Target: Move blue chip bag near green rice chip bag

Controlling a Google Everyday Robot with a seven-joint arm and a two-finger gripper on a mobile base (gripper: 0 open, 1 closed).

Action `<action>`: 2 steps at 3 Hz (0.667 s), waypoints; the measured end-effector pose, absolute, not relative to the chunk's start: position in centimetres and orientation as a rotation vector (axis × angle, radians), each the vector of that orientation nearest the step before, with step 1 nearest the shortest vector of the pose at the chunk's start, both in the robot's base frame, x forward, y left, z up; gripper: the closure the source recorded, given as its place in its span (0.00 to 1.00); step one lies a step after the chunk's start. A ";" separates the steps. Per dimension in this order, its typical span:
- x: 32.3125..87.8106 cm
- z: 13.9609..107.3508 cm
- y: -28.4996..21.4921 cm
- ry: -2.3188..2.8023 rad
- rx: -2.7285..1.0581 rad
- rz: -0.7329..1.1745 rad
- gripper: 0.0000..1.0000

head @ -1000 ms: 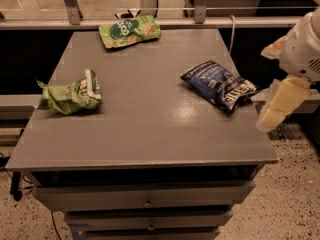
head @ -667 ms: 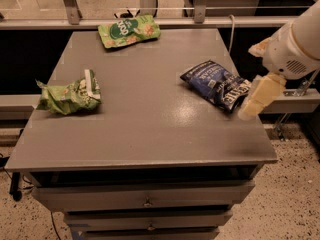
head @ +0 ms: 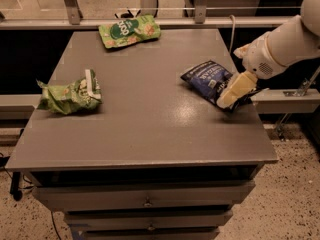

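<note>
The blue chip bag point(head: 207, 78) lies on the right side of the grey table point(head: 145, 124), dark navy with white lettering. The green rice chip bag point(head: 129, 30) lies flat at the table's far edge, light green with a dark round logo. My gripper point(head: 235, 91) comes in from the right on a white arm and hangs over the near right end of the blue bag, covering that end.
A wrinkly green bag with a white strip point(head: 70, 94) lies at the table's left side. Drawers point(head: 145, 201) sit under the tabletop. A rail point(head: 200, 21) and posts run behind the table. The table's right edge is close to the blue bag.
My gripper has moved left and inward from beyond the table's right edge to over the blue bag's near end. The bags have not moved.
</note>
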State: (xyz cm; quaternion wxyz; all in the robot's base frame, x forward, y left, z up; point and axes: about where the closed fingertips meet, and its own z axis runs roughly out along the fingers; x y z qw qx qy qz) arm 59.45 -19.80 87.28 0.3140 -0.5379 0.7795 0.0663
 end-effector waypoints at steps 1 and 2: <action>60.9 84.7 -19.6 2.090 -1.373 0.241 0.05; 61.7 83.9 -19.3 2.097 -1.351 0.273 0.22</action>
